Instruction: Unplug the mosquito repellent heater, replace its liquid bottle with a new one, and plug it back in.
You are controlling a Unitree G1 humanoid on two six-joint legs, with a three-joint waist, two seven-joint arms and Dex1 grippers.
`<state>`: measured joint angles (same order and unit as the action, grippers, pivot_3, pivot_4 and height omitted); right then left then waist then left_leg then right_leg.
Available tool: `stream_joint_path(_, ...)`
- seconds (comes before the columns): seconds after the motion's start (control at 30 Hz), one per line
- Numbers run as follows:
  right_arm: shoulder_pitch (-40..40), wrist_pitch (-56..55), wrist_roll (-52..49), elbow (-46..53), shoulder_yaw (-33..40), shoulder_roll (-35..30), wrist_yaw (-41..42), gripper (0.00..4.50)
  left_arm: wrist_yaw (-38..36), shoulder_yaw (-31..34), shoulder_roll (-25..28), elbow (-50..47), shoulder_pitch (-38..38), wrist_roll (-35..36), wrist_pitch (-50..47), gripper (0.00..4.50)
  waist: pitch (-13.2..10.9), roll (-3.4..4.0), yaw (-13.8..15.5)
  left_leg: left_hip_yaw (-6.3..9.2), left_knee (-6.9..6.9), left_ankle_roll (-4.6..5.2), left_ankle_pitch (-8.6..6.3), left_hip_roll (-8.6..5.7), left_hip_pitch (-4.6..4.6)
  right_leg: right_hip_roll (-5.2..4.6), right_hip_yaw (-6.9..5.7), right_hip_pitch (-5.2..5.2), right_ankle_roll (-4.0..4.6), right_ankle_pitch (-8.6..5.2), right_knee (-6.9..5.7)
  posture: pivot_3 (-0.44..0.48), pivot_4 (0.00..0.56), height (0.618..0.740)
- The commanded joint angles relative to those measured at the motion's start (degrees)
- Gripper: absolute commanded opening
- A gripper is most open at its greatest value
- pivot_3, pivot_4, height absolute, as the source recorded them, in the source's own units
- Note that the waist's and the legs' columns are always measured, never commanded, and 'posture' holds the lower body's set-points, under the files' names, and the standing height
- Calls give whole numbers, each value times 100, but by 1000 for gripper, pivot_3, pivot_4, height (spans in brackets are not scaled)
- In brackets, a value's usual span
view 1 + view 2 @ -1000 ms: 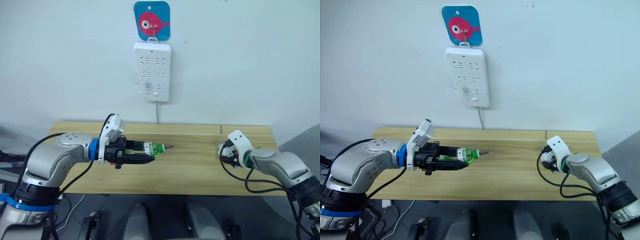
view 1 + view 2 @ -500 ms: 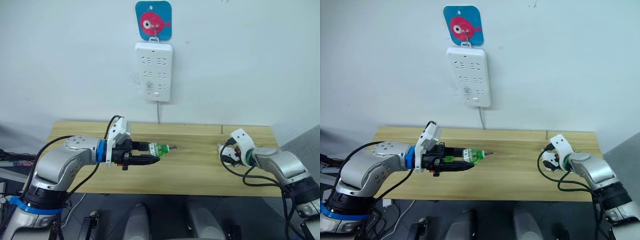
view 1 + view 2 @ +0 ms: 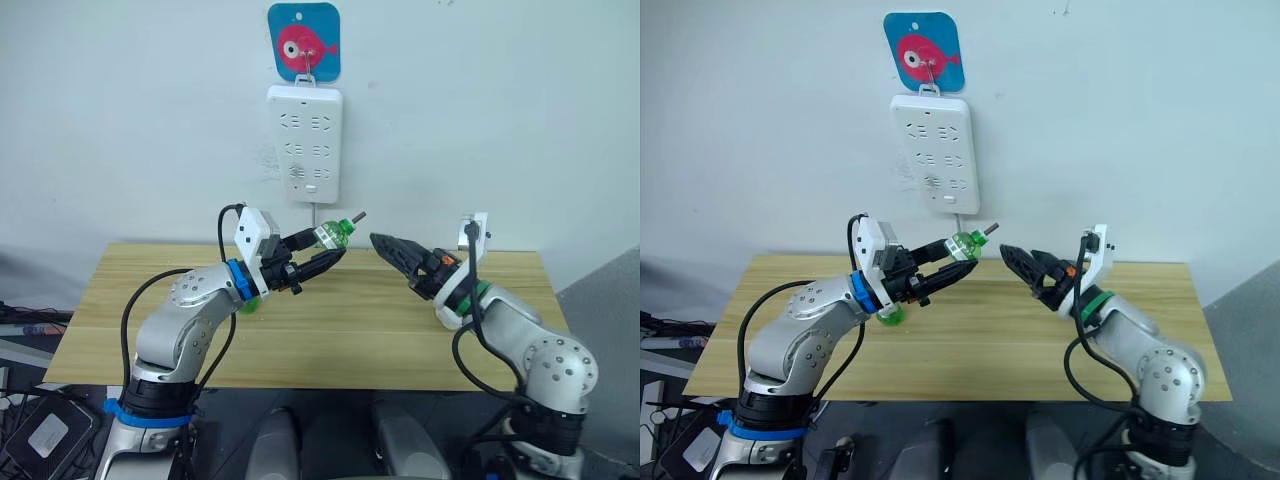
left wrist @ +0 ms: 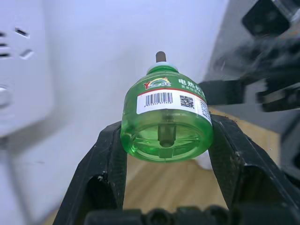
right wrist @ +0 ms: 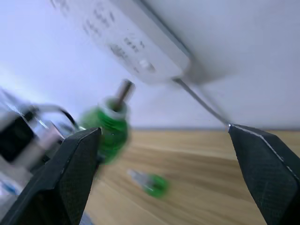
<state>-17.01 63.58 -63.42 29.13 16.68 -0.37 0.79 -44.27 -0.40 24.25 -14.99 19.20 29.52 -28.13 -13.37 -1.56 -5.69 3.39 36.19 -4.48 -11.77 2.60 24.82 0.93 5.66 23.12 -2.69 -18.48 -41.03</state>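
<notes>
**Item: liquid bottle** (image 4: 165,123) – green translucent plastic, squat and round, with a white barcode label, a pale collar and a dark wick rod at the top. It sits in the middle of the head views, raised above the table (image 3: 120,320) just below the white power strip (image 3: 305,143) on the wall, tilted with the wick toward the upper right.

**Left gripper** (image 4: 166,140) – clamped on the bottle's base, one black finger on each side.

**Right gripper** (image 3: 1018,255) – spread wide with nothing in it, just right of the wick and pointing at it.

**Second green bottle** (image 5: 151,183) – lying on its side on the table, beneath the left arm.

**Mosquito repellent heater** – I cannot tell where it lies; the strip's sockets look vacant.

**Risks, as judged:**
- The hold is low on a smooth, round body, so the tilted bottle could slip or twist out.
- The two grippers stand close, so a hasty approach could knock the wick rod or jar the bottle loose.
- The two bottles look alike – they could be confused.
</notes>
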Motion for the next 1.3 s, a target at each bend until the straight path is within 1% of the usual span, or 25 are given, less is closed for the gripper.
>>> stream_joint_path(0.03,-167,-153,-589,3,-107,274,-549,4500,-19,-97,-28,-228,-103,-115,283,2229,0,0,-34,0,0,0,0,0,0,0,0,0,0,0,-2,-141,214,725)
stream_joint_path(0.13,-212,-244,-736,-106,-307,352,-720,4500,-52,-125,-20,-245,-144,-138,370,2229,0,0,-41,2,0,0,0,-1,0,0,-2,0,0,0,-2,-140,211,725)
stream_joint_path(0.27,-267,-434,-577,-281,-689,440,-788,4500,-37,-127,-60,-184,-133,-133,432,2229,1,1,-81,2,-1,0,0,0,0,2,-4,1,0,0,-1,-134,205,725)
stream_joint_path(0.4,-326,-663,-587,-418,-873,501,-805,4500,-94,-137,-38,-150,-155,-160,510,2229,1,2,-91,3,-2,0,0,1,0,3,-4,2,0,0,-2,-131,202,725)
stream_joint_path(0.5,-371,-836,-613,-493,-934,532,-809,3916,-121,-140,-24,-129,-204,-172,569,2229,1,2,-90,3,-2,0,0,1,0,3,-4,2,0,0,-2,-128,199,725)
stream_joint_path(0.57,-388,-922,-657,-512,-980,559,-809,3253,-152,-134,-7,-113,-256,-182,618,2229,1,2,-90,3,-2,0,0,1,0,3,-4,2,0,0,-2,-128,199,725)
stream_joint_path(0.77,-323,-1007,-804,-523,-1079,562,-825,964,-238,-156,-27,-71,-393,-193,759,2229,2,1,-89,5,-3,0,0,1,1,2,-6,2,0,0,-2,-121,195,725)
stream_joint_path(0.8,-319,-1009,-817,-520,-1095,545,-821,816,-251,-156,-38,-69,-406,-161,756,2229,2,1,-88,5,-3,0,0,2,1,2,-6,2,0,0,-1,-121,195,725)
stream_joint_path(1.23,-186,-992,-1182,-437,-1206,375,-958,820,-46,-178,-199,-84,-427,-236,782,2229,2,1,-88,4,-3,0,0,1,1,2,-5,2,0,0,-2,-119,193,725)
stream_joint_path(1.3,-168,-1031,-1193,-436,-1204,320,-983,820,-139,-155,-148,-63,-420,-201,755,2969,2,1,-88,4,-3,0,0,1,1,3,-5,3,0,0,-2,-119,193,725)
